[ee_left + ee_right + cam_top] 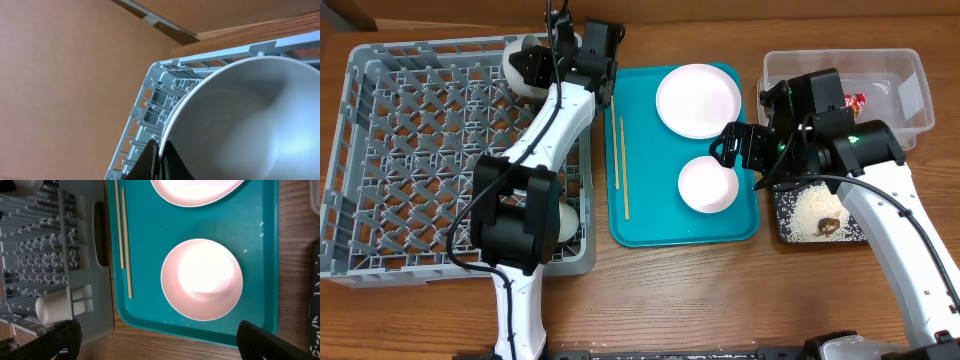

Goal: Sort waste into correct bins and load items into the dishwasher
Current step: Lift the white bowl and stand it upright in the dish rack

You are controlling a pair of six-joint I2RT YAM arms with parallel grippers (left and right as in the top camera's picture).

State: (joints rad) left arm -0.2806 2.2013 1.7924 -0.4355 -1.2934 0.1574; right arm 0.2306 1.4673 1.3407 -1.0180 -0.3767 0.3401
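Overhead: you have the left tool [533,66] at a far corner of the grey dish rack [410,150] and the right tool [735,147] above the teal tray [650,215].
Left tool: your fingers [145,167] are pinched on the rim of a white bowl [240,120]. Its hollow fills the space just ahead of them, with the slotted rack wall behind it.
Right tool: your jaws stand wide and hold nothing.
Second bowl [201,279]: straight ahead of the right tool, upright on the tray.
Chopsticks [125,240]: beside that bowl on the rack side, lying parallel.
Plate [200,190]: beyond the bowl, farther from the tool.
Cup [52,307]: inside the rack, under your left arm.
Black tray [785,215]: just beside the right tool, holding rice [808,208] and a brown lump [830,226].
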